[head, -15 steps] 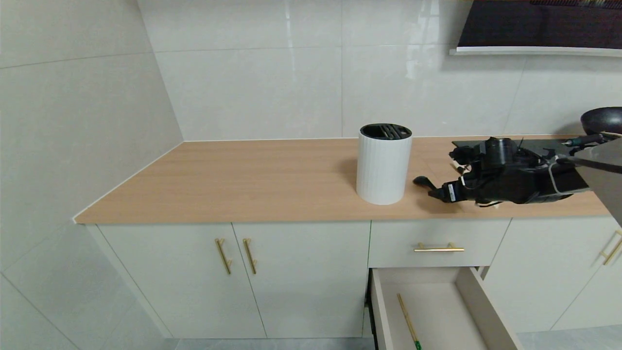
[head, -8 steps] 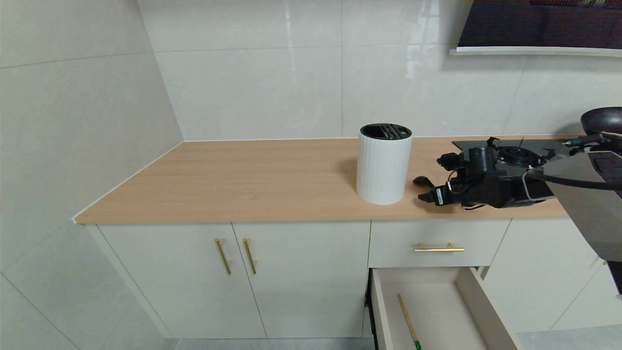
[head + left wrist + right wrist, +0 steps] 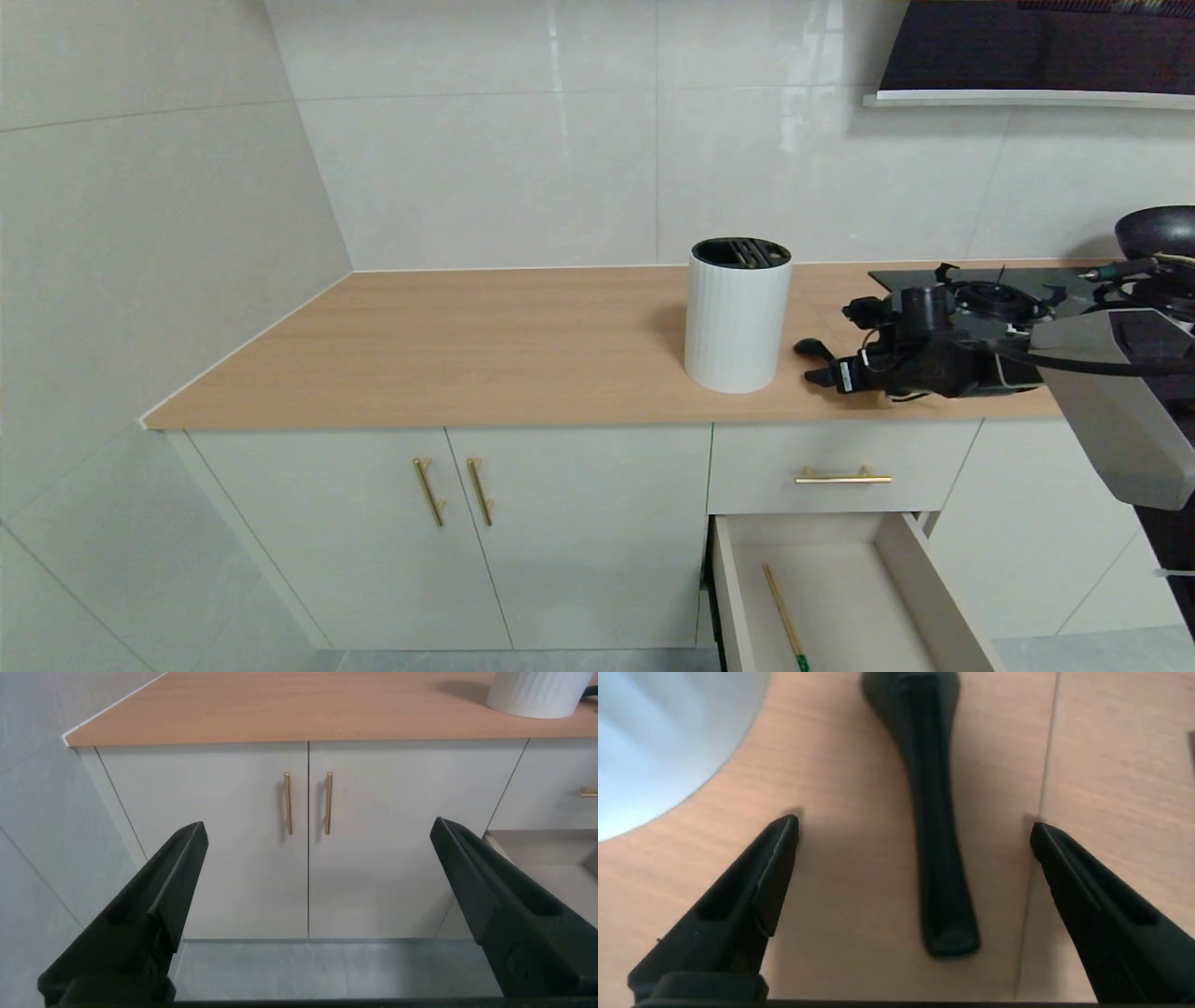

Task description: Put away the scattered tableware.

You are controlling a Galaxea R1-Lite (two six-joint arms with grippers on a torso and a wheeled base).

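Straddling a black utensil [image 3: 936,859] on the worktop [image 3: 513,345], right pincer [image 3: 912,831] open; left pincer [image 3: 318,833] open, facing cupboard doors [image 3: 392,831].

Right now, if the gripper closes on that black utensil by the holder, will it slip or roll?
The utensil looks rigid and light, likely plastic. Its smooth, narrow handle may slip in the open right gripper. Lying flat on the counter, it probably won't roll.

The white holder [image 3: 738,317] stands just beside the black utensil [image 3: 934,812]; bare countertop [image 3: 1102,784] flanks its other side.
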